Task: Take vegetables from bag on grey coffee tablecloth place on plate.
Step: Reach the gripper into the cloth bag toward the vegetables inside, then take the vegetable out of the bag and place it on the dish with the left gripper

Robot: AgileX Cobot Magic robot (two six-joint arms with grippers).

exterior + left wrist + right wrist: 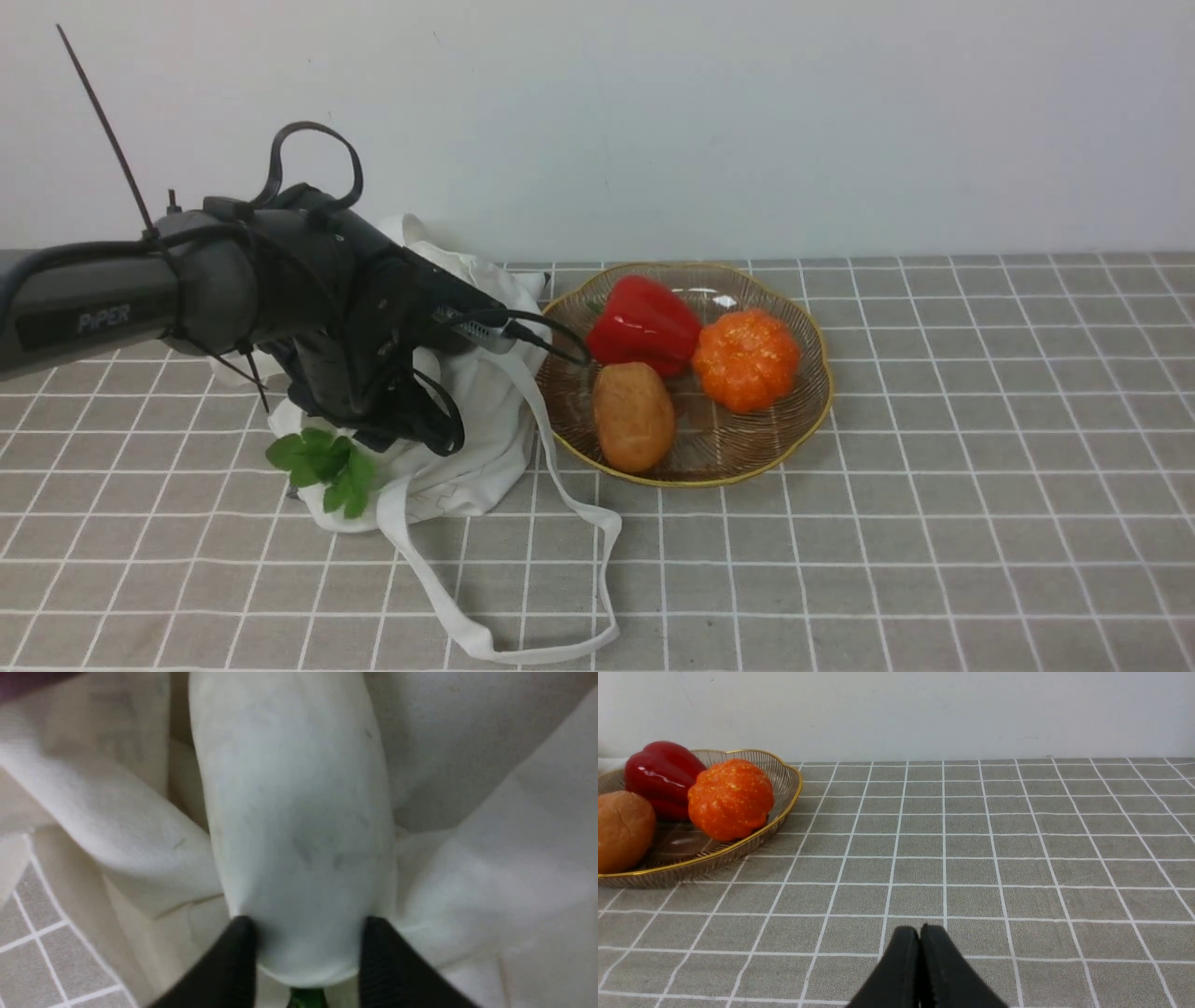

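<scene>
The off-white bag (481,411) lies on the grid tablecloth (934,523), left of the plate (814,415). My left gripper (308,933) reaches into the bag's mouth, and its black fingers (236,961) press on both sides of the white radish (294,812) near its leaf end. The radish's green leaves (322,465) stick out of the bag at the front left. A sliver of dark purple, likely the eggplant (18,680), shows at the frame's edge in the left wrist view. My right gripper (920,940) is shut and empty, low over bare cloth to the right of the plate (791,800).
The plate holds a red pepper (644,322), an orange pumpkin (747,357) and a potato (633,415). The bag's long strap (597,551) loops forward over the cloth. A white wall stands behind the table.
</scene>
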